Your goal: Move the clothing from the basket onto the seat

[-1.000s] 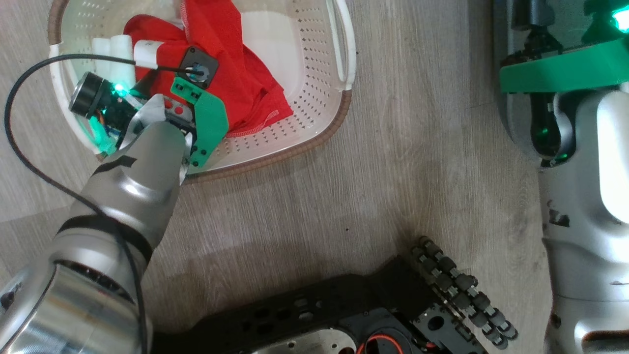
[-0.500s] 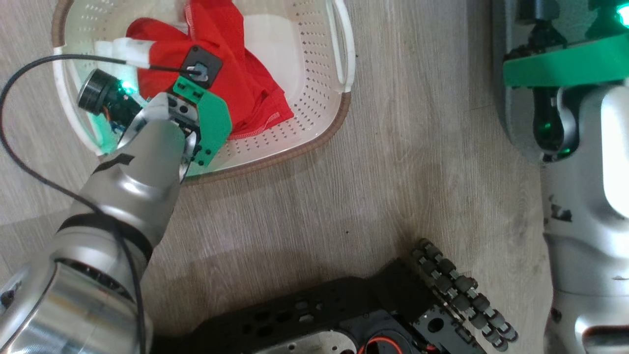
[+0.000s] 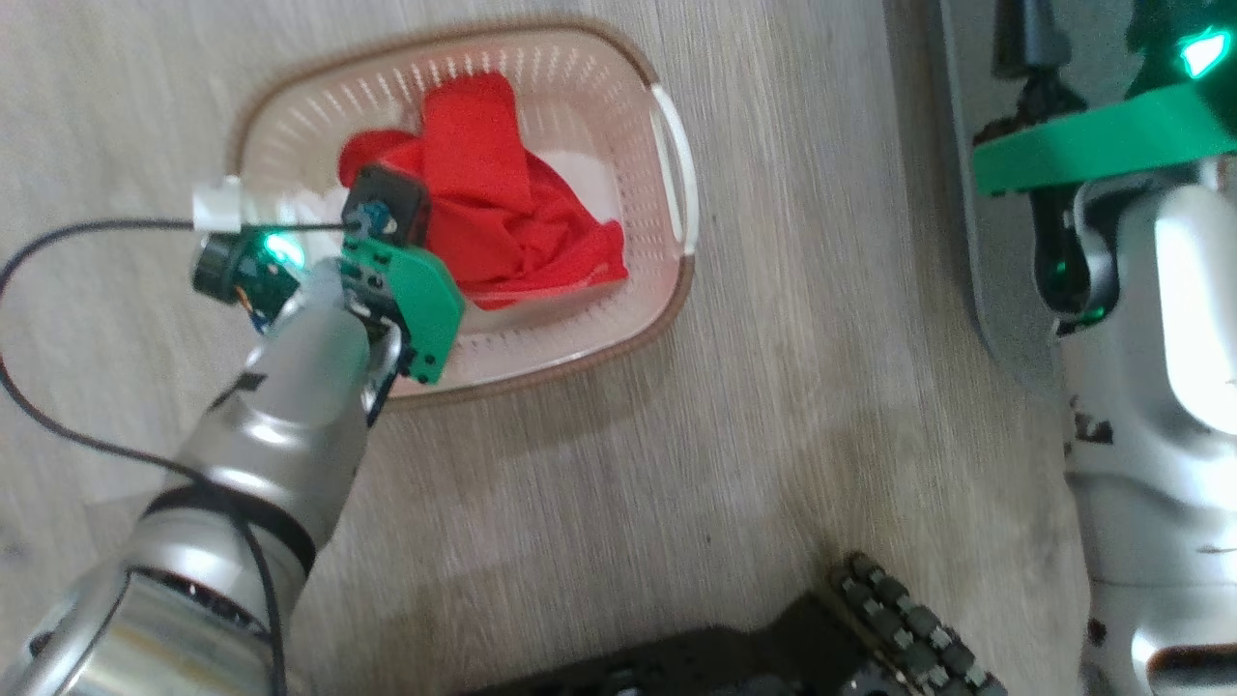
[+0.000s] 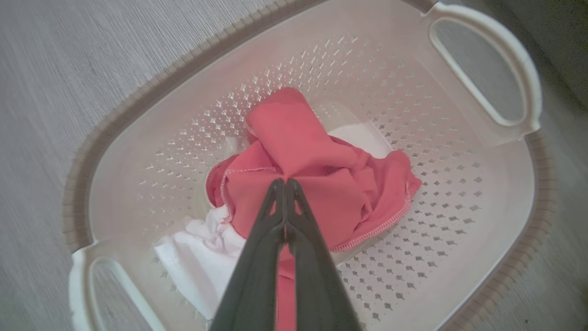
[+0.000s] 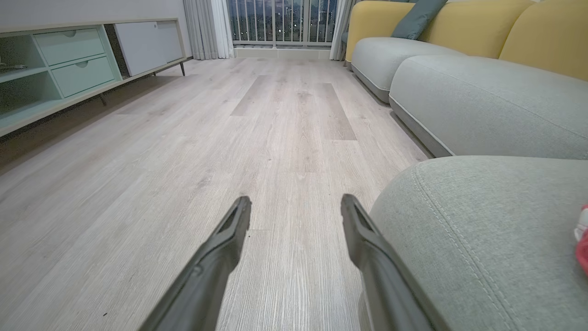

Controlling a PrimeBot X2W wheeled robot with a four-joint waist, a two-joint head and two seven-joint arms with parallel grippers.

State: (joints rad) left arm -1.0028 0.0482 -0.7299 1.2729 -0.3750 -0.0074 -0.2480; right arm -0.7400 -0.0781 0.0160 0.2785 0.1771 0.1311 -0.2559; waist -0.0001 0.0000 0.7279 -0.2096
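When I look along my left hand (image 4: 285,184), its two fingers are pressed together and pinch a fold of the clothing (image 4: 298,138). The clothing is bunched up in the middle of the basket (image 4: 138,138). Some white cloth (image 4: 202,253) lies under the red, near one handle.

From my head, my left arm (image 3: 300,387) reaches over the near rim of the basket, and its wrist hides those fingers.

Along my right hand (image 5: 295,199), the fingers are spread wide and hold nothing. They are high over the wood floor (image 5: 275,128), just beside the seat (image 5: 459,239). A bit of red (image 5: 582,250) lies on the seat at that picture's right edge.

Since half a second ago my head has moved, so the whole basket now fits in its picture. My left arm is still over the same side.
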